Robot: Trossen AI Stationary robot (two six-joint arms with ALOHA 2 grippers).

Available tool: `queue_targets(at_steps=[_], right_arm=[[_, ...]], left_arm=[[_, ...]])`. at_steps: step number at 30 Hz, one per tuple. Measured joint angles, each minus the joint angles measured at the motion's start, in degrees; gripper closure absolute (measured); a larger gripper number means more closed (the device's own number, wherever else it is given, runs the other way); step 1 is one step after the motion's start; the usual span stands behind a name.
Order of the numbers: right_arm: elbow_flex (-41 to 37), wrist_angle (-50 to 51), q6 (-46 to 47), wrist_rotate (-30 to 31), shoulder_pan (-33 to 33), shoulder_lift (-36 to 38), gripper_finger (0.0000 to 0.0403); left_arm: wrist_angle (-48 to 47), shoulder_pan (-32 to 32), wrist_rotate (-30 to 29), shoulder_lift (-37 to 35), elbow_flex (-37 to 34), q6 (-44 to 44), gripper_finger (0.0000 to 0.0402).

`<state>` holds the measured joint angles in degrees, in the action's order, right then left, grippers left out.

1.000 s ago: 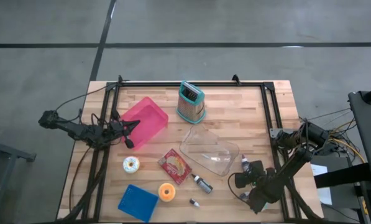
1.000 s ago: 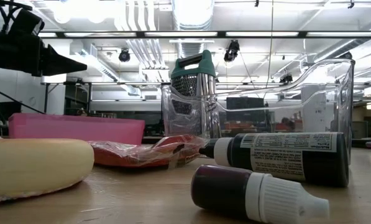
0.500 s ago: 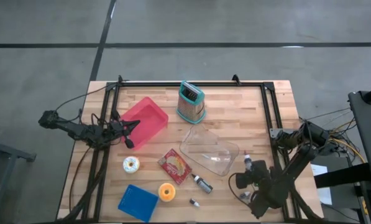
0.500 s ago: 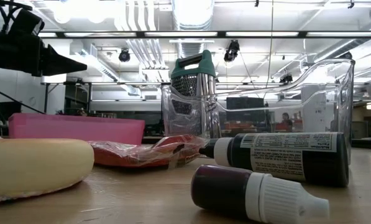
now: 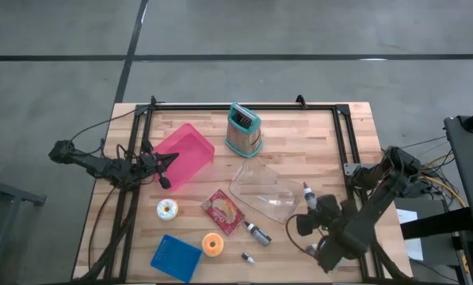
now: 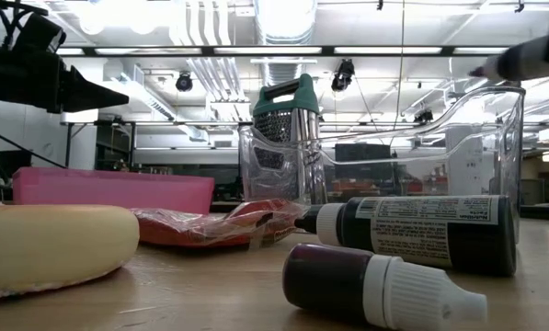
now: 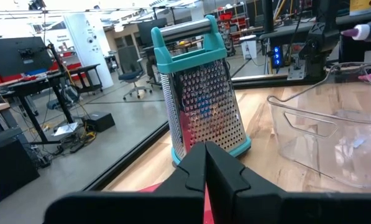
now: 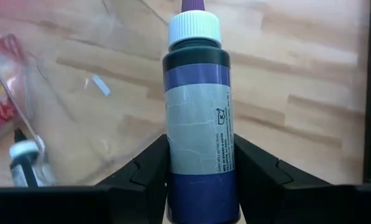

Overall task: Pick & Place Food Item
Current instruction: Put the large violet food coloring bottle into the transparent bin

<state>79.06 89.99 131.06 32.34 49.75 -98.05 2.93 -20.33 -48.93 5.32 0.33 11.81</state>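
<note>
Right claw (image 8: 201,180) grips a purple bottle (image 8: 199,118).
It hangs at the clear container's (image 5: 268,191) four o'clock; left claw (image 7: 205,171) pinched closed.

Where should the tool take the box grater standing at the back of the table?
By the teal handle across the top of the box grater, coming straight down from above. It stands upright, and its perforated metal faces taper and look slippery, while the handle bar is narrow and free of neighbours; the clear container sits apart in front of it.
</note>
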Motion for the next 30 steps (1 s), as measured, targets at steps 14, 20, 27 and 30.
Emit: queue_targets(at_steps=[14, 20, 27, 30], right_arm=[[0.6, -13.0, -28.1, 2.9, -12.9, 0.3, 0.026], [1.4, -18.2, -41.9, 1.0, -18.5, 0.5, 0.026], [1.3, -23.8, -54.0, -5.8, -24.6, 0.5, 0.026], [1.2, -26.0, -58.3, -7.9, -26.9, 0.5, 0.026]], left_arm=[[0.0, 0.0, 0.0, 0.1, 0.0, 0.0, 0.0396], [0.0, 0.0, 0.0, 0.1, 0.0, 0.0, 0.0396], [0.0, 0.0, 0.0, 0.1, 0.0, 0.0, 0.0396], [0.0, 0.0, 0.0, 0.1, 0.0, 0.0, 0.0396]])
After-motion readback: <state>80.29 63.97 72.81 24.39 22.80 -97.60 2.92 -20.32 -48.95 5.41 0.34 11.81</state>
